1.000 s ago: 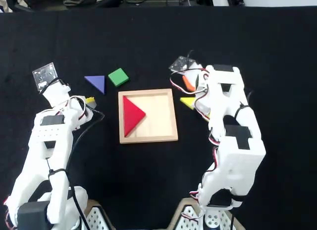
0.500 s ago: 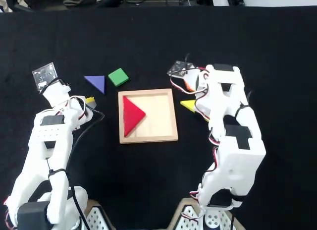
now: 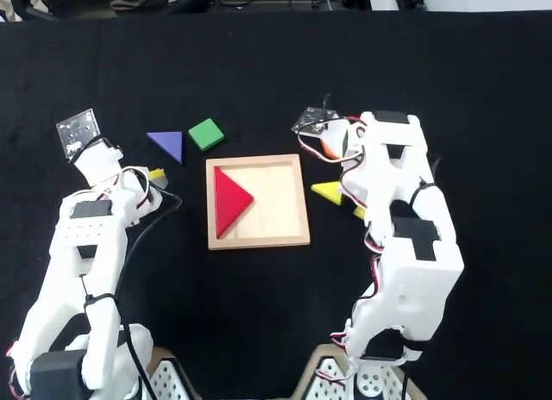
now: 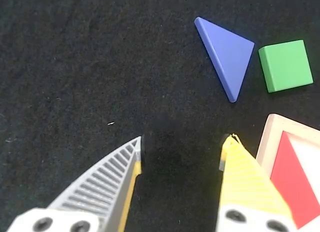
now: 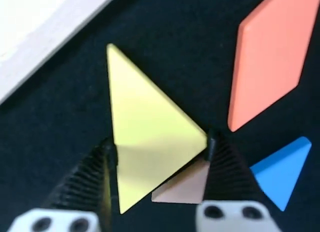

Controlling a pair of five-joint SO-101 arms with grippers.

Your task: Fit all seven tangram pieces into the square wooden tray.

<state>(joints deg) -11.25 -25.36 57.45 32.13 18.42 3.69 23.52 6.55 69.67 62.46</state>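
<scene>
Yellow, thin and hard-edged, the yellow triangle (image 5: 140, 127) is pinched across two of its sides by the right end effector (image 5: 158, 143), just beside the square wooden tray (image 3: 259, 240) on the black counter (image 3: 259, 72). It looks light and stiff but smooth, so a hold on the flat edges near its middle seems safest against pivoting. A tan piece (image 5: 185, 188) shows past its edge, with a small blue triangle (image 5: 280, 172) and an orange parallelogram (image 5: 270, 57) close by. The tray holds one red triangle (image 3: 228, 200) on the side toward the left arm. Farther off, the left end effector (image 4: 182, 144) hangs spread wide, gripping nothing, short of an indigo triangle (image 4: 227, 52) and a green square (image 4: 286, 65).
</scene>
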